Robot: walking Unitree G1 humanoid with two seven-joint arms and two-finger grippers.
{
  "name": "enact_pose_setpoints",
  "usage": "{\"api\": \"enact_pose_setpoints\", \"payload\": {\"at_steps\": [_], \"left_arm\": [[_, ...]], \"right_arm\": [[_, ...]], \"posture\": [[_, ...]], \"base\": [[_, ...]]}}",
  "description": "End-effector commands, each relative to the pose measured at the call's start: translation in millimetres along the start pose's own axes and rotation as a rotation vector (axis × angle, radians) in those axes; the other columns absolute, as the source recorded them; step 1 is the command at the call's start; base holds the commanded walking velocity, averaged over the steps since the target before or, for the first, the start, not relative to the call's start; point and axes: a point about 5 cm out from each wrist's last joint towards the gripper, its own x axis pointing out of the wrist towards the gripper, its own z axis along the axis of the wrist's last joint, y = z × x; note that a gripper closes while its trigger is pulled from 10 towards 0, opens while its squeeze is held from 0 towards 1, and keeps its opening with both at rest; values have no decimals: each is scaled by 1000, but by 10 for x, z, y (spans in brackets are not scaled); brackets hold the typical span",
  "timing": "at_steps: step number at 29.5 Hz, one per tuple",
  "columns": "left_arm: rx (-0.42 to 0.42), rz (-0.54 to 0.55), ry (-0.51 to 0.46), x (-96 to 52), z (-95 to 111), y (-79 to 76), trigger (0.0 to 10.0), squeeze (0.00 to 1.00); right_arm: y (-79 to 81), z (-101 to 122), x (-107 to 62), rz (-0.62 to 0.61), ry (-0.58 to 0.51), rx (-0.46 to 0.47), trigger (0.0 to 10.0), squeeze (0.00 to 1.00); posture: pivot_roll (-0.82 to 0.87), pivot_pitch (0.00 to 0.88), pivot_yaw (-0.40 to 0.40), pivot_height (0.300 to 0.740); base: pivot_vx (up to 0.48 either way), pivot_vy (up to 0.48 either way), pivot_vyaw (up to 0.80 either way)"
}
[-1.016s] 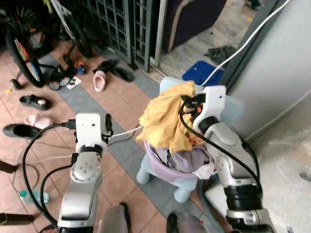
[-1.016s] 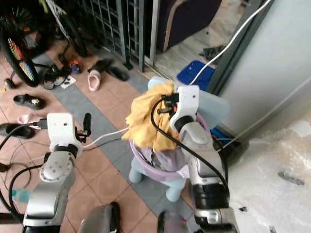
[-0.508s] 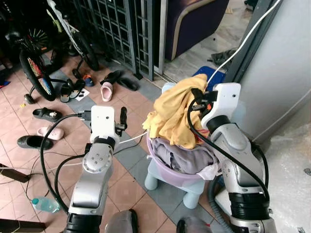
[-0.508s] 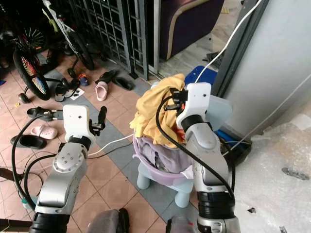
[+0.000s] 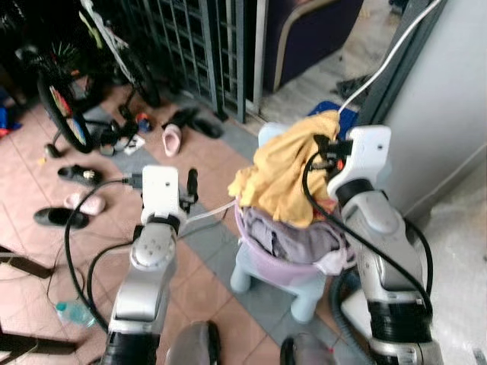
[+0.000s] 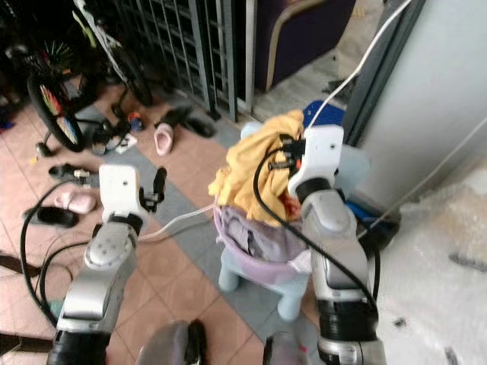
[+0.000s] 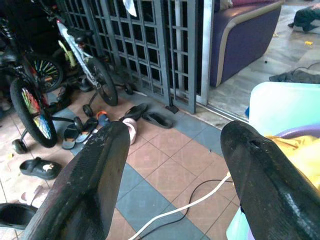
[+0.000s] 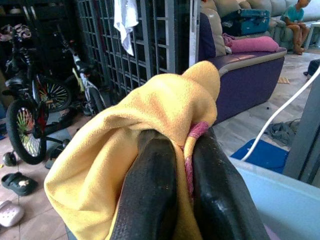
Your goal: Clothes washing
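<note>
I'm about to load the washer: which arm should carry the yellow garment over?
Right. The right claw is shut on the yellow cloth garment, lifted above the purple plastic basin. The left claw is open, holding nothing, beside the basin.

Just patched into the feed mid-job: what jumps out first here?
The right hand is pinched on a yellow cloth, holding it above a purple basin of laundry on a pale blue stool. The left hand hangs open beside it, over tiles strewn with shoes.

Right tool [image 8: 182, 200] raised, fingers clamped; left tool [image 7: 175, 165] agape.
</note>
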Motion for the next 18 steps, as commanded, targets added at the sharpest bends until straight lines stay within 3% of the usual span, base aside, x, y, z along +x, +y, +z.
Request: {"api": "enact_pose_setpoints", "payload": {"at_steps": [1,9,18], "left_arm": [[8,7,-6,7,3,23,10000,0],[6,1,-13,22,6,13,10000,0],[-16,-6,-22,17,8,22,10000,0]], "right_arm": [[25,29,3,1,-20,-8,10000,0],[-29,23,6,-24,-12,-19,10000,0],[-80,14,3,-57,-11,-42,10000,0]], "posture": [[-63,36,63,740],[-67,38,64,740],[-66,46,63,740]], "base": [[-240,0,0],[-122,0,0],[0,0,-707]]}}
